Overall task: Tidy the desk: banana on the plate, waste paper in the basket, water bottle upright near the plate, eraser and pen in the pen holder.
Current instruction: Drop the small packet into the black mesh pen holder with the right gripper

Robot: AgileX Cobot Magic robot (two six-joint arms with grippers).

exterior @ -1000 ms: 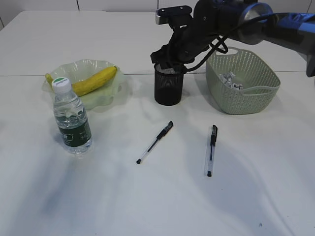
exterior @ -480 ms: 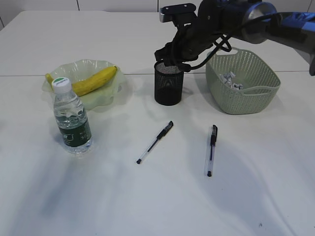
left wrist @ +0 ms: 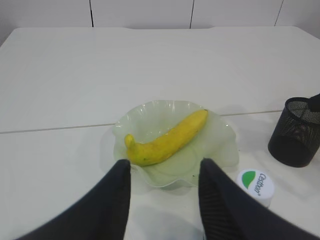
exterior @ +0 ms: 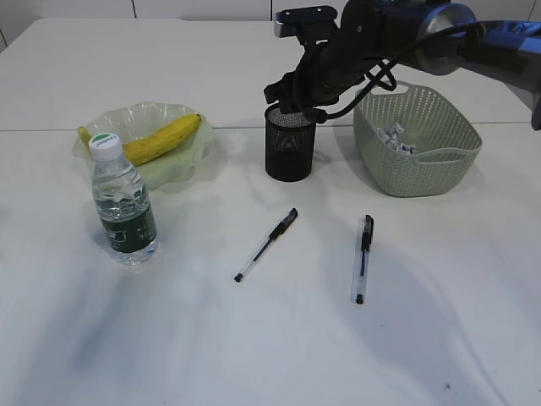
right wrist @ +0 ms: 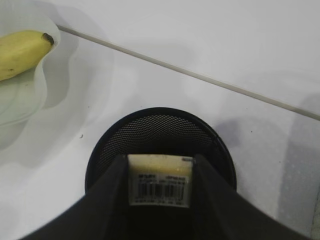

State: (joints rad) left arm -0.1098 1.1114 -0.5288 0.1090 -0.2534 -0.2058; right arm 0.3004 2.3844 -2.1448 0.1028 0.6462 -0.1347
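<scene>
My right gripper (right wrist: 160, 165) is shut on the eraser (right wrist: 160, 181), a pale yellow block with a barcode sticker, right over the mouth of the black mesh pen holder (right wrist: 160, 127). From outside, that gripper (exterior: 292, 100) hangs just above the pen holder (exterior: 289, 145). The banana (exterior: 161, 139) lies in the pale green plate (exterior: 190, 156). The water bottle (exterior: 123, 203) stands upright in front of the plate. Two pens lie on the table, one (exterior: 266, 244) slanted and one (exterior: 362, 257) to its right. Waste paper (exterior: 396, 139) is in the green basket (exterior: 418, 144). My left gripper (left wrist: 164, 167) is open well short of the plate (left wrist: 220, 145), with the banana (left wrist: 167, 139) beyond it.
The bottle's white cap (left wrist: 256, 184) shows to the right of my left fingers (left wrist: 215, 200). A seam (exterior: 101, 129) crosses the white table behind the plate. The right arm (exterior: 439, 38) reaches in from the upper right over the basket.
The right gripper with the eraser has shifted a little right above the pen holder. Everything on the table has stayed put.
</scene>
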